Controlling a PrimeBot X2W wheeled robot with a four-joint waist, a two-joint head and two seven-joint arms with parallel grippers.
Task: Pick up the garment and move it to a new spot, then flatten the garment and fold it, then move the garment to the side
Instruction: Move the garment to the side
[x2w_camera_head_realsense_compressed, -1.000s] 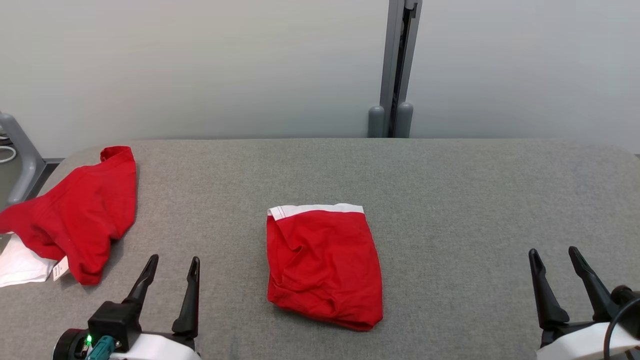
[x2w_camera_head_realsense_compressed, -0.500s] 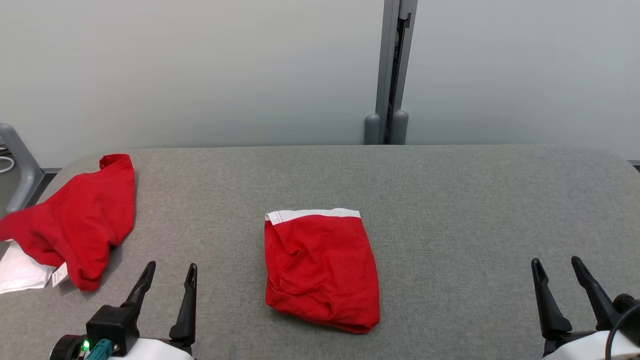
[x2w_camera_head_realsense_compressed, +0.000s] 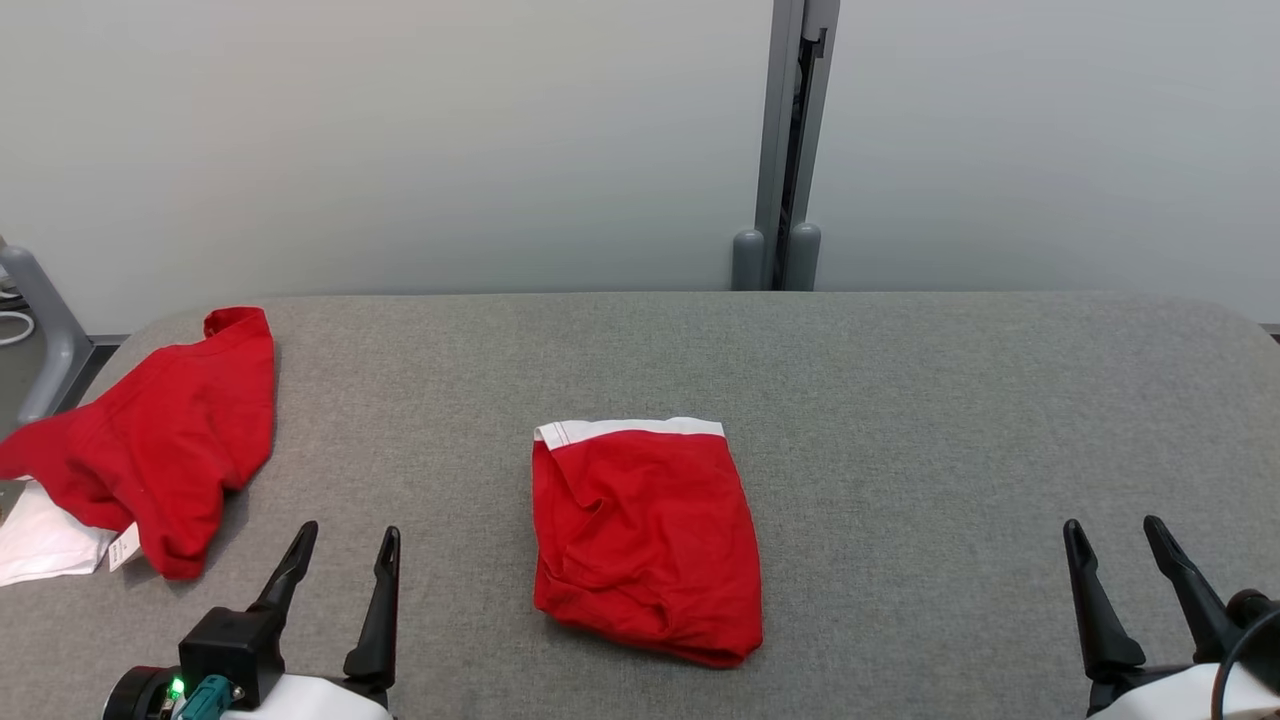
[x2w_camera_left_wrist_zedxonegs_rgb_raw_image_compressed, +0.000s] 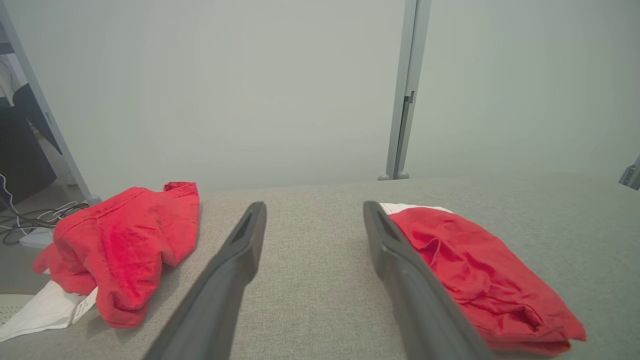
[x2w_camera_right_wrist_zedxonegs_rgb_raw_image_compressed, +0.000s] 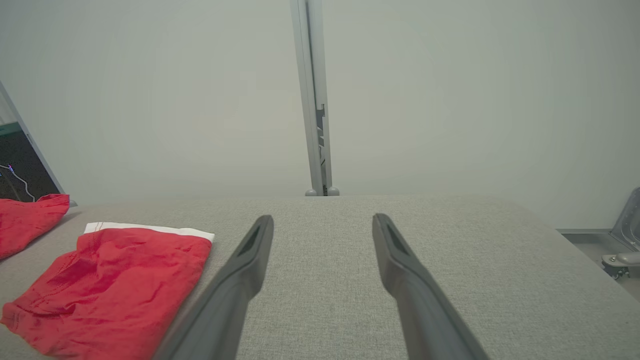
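Gaping wide and empty, left claw (x2w_camera_head_realsense_compressed: 351, 528), right claw (x2w_camera_head_realsense_compressed: 1111, 523), folded garment (x2w_camera_head_realsense_compressed: 645, 540) between, untouched.

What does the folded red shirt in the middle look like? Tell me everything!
The folded red shirt is bright red, soft-looking cloth, folded into a rough rectangle with wrinkles and a bulgy near edge. A white band runs along its far edge. It lies flat in the middle of the grey fabric table, and only the table touches it. The left gripper and right gripper, both open, are apart from it.
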